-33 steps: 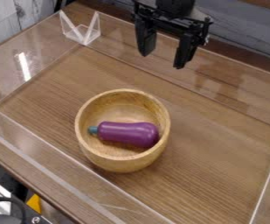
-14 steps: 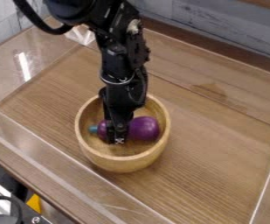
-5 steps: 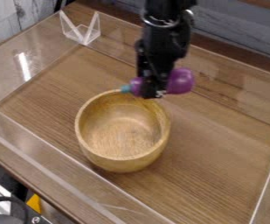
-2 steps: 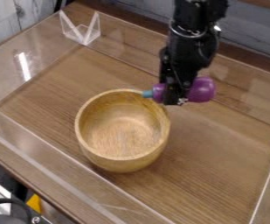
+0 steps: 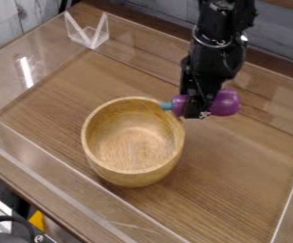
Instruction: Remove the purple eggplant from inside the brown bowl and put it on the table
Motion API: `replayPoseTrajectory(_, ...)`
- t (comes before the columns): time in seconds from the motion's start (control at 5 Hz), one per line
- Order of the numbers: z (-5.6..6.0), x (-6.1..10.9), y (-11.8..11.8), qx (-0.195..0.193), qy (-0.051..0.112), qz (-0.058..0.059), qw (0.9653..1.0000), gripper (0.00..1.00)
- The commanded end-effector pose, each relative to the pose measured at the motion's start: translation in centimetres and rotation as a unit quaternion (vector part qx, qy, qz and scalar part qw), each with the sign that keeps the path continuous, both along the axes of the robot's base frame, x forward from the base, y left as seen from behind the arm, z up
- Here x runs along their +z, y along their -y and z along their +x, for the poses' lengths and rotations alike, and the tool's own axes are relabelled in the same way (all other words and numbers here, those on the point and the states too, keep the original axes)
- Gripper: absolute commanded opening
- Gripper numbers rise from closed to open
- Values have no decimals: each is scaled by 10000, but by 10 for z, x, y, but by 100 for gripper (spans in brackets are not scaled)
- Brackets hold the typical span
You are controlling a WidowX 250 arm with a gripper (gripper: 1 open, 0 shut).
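Note:
My black gripper (image 5: 202,106) points down, shut on the purple eggplant (image 5: 222,103), to the right of the brown bowl (image 5: 134,141). The eggplant lies crosswise between the fingers, its purple end sticking out right and its teal stem tip (image 5: 172,104) poking left, close to the bowl's right rim. It hangs low over the table (image 5: 73,85); whether it touches the wood I cannot tell. The wooden bowl holds nothing and shows its grained floor.
Clear acrylic walls (image 5: 35,47) edge the tabletop on all sides. A clear folded plastic stand (image 5: 88,28) sits at the back left. Bare wood (image 5: 256,142) stretches right of the bowl.
The eggplant has been lifted out of the bowl. Over the last second the gripper carried it right and down, from above the bowl's far rim to beside its right rim.

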State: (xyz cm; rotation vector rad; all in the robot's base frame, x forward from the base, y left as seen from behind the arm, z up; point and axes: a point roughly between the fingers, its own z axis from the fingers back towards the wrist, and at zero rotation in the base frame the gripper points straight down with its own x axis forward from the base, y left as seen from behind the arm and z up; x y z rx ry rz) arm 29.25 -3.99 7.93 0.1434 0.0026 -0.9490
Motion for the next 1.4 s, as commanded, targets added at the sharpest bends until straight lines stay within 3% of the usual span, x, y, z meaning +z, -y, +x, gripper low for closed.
replayPoseTrajectory(0.0,10,12,6,-78,262,-26,9996,100)
replayPoseTrajectory(0.6,15,5,13,-364,323,102,9988,100)
replayPoseTrajectory(0.8,15,-1,18,-684,313,106,9971,100)
replayPoseTrajectory(1.0,13,-4,27,-1243,321,108,9917,100)
replayPoseTrajectory(1.2,9,-8,35,-1563,324,89,9871,100)
